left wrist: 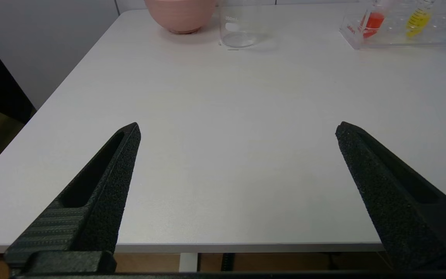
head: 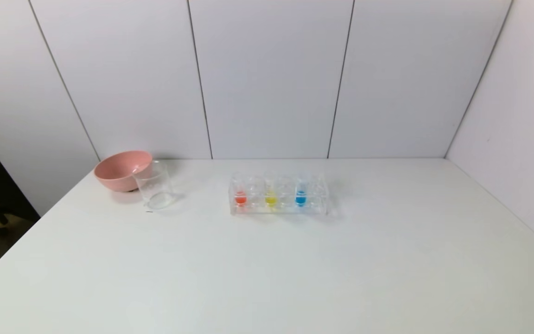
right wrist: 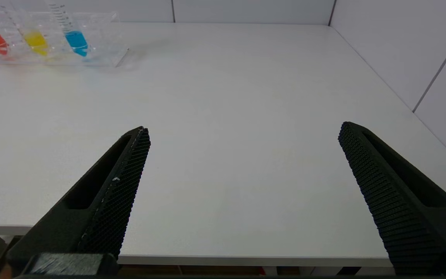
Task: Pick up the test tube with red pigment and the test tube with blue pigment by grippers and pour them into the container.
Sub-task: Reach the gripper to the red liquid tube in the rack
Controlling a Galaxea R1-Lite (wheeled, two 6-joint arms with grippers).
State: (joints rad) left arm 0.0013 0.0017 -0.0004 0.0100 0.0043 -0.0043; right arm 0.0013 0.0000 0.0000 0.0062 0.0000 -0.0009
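Test tube with red pigment [head: 240,196] stands upright at my left end of the clear tube rack [head: 278,211], toward the far middle of the white table [head: 267,269]. Test tube with blue pigment [head: 300,195] stands upright nearer the rack's right end. Between them, a tube with yellow liquid [head: 270,197], also upright. All three sit in the rack's front row, apart from one another; liquid fills only the lower part of each.

Container [head: 154,184]: clear glass beaker, upright, well to the left of the rack, looks empty. Just behind it and to its left, a pink bowl [head: 121,170]; from the head view the beaker overlaps the bowl's rim, and I cannot tell whether they touch.

My left gripper [left wrist: 237,128] hangs by the near table edge, well apart from beaker and rack, jaws spread wide with nothing between them. My right gripper [right wrist: 244,130] likewise by the near edge on the right side, jaws spread wide, holding nothing. Neither shows in the head view.
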